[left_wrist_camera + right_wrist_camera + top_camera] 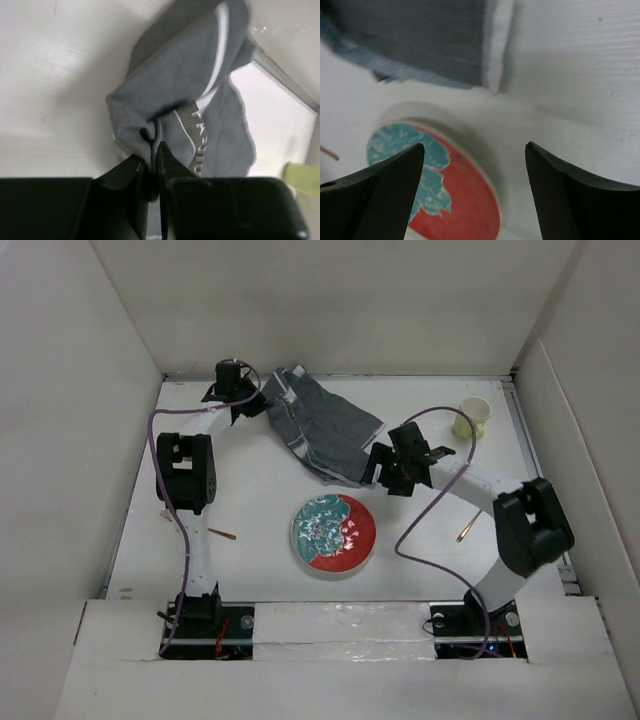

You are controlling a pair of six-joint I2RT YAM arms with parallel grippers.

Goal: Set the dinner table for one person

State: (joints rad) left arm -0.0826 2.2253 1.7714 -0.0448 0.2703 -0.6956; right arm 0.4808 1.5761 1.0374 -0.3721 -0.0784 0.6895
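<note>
A dark grey cloth with pale stripes point(325, 425) lies crumpled at the back middle of the white dinner table point(250, 480). My left gripper point(262, 400) is shut on the cloth's far left corner; the left wrist view shows the fabric point(190, 90) pinched between my fingertips point(156, 150). My right gripper point(372, 472) is open and empty, hovering just over the cloth's near right edge point(420, 45). A round red and teal plate point(333, 533) sits at the front middle and shows below my right jaws point(445, 190). A pale yellow cup point(472, 418) stands at the back right.
A copper-coloured utensil point(467, 527) lies by the right arm. Another thin utensil point(215, 532) lies near the left arm. White walls enclose the table on three sides.
</note>
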